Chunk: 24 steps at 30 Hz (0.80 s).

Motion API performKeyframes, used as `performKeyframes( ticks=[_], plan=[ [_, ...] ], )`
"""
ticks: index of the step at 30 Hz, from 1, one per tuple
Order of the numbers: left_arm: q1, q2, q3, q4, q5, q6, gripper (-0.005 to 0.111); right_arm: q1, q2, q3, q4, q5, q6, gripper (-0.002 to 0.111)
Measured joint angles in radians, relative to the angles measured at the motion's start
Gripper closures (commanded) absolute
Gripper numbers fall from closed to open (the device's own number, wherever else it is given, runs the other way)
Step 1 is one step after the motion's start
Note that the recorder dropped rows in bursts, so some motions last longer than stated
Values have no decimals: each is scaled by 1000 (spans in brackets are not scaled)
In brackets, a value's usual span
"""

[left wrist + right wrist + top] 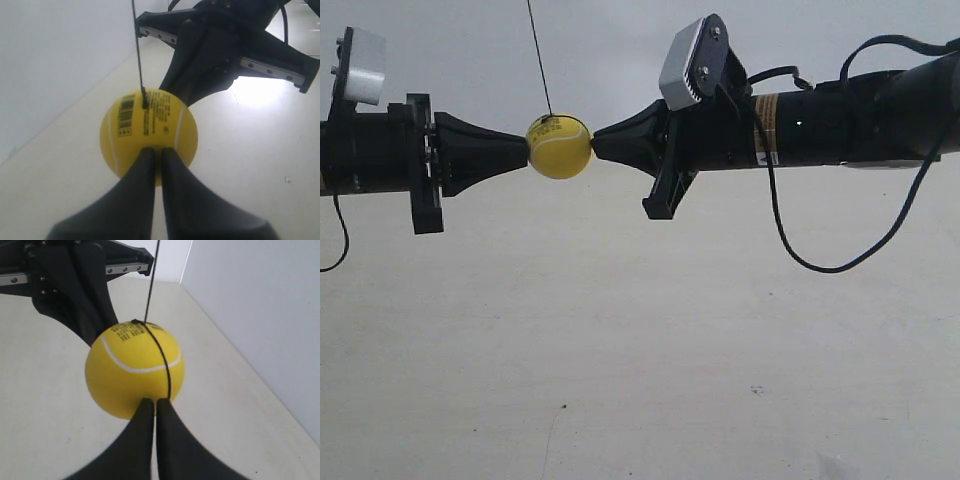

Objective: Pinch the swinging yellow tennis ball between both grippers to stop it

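While btwn grippers (156, 152) (155, 402), ball (559, 147); room below.

Exterior camera looks side-on from farther back; wrist cameras peer closely along black tapered left tool (157, 151), right tool (155, 401); all share bright yellow ball (559, 150).

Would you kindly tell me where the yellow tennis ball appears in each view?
Exterior view: yellow tennis ball, upper left of centre.
Left wrist view: centre, touching the left tool.
Right wrist view: centre, touching the right tool.
Shared landmark: its dark string.
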Motion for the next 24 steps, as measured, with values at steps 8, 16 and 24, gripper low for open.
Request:
performKeyframes(
  ticks=[8, 16, 24],
  plan=[
    [0, 0, 0, 0, 31, 0, 102, -40, 0, 0, 0, -11, -3, 108],
    [0, 0, 0, 0, 37, 2, 102, -40, 0, 0, 7, -52, -14, 108],
    [0, 0, 0, 0, 37, 6, 102, -40, 9, 0, 9, -68, 0, 108]
  ],
)
